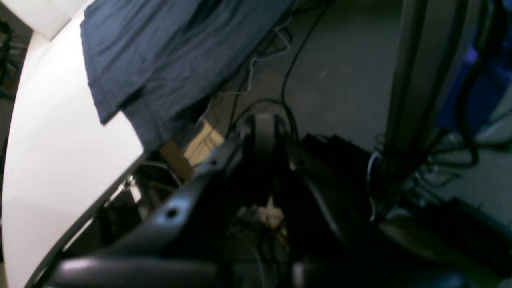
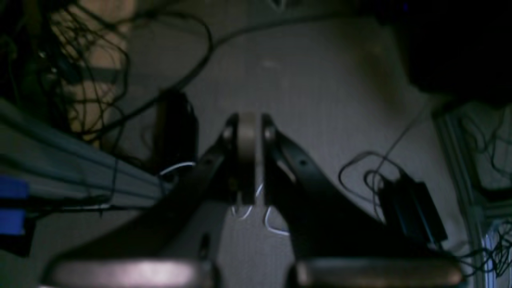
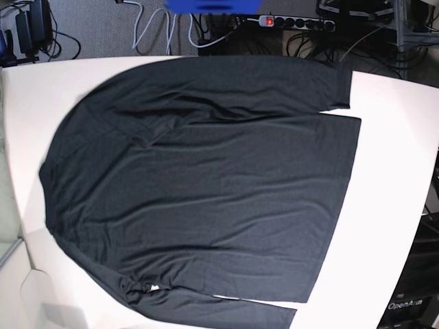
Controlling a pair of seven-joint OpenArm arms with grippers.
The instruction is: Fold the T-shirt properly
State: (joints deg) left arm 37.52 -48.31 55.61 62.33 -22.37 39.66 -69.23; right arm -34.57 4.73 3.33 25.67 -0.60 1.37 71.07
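Low at the right edge of the base view, small white lettering (image 3: 406,306) on dark equipment beside the table reads "OpenArm". A power strip (image 3: 296,22) with a lit red switch lies on the floor beyond the far table edge.

The left gripper (image 1: 262,128) hangs off the table's side, over the grey floor and its cables, with its jaws pressed together and nothing between them. The right gripper (image 2: 247,132) is not quite closed, pointing down at the floor among loose wires.

The T-shirt (image 3: 206,178) lies spread flat on the white table (image 3: 391,171), covering most of it, with sleeves folded across along the far and near edges. In the left wrist view, part of it drapes over the table edge.
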